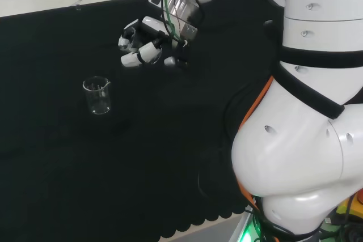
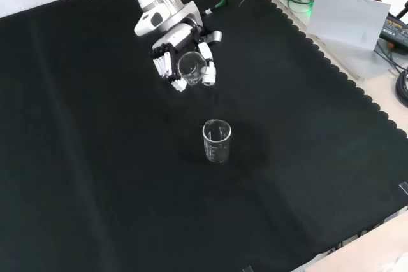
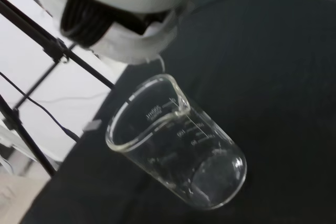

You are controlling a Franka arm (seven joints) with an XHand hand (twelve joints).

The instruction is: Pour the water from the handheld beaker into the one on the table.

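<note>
In the front view my hand [image 2: 182, 55] hangs above the cloth with its fingers curled round a clear glass beaker [image 2: 191, 66]. That beaker is tipped, its open mouth turned toward the front camera. A second clear beaker [image 2: 217, 140] stands upright on the cloth a short way nearer the camera and slightly right of the hand. From the head view the hand [image 1: 142, 43] is up and right of the standing beaker [image 1: 97, 95]. The wrist view holds a clear beaker with a printed scale [image 3: 178, 150], close and slanted; I cannot tell which of the two it is.
The arm's white links [image 1: 306, 117] take up the right of the head view. The scalloped edge of the black cloth [image 2: 331, 62] runs down the right of the front view, with a grey sheet [image 2: 347, 20] and cables beyond it. Bare cloth surrounds the standing beaker.
</note>
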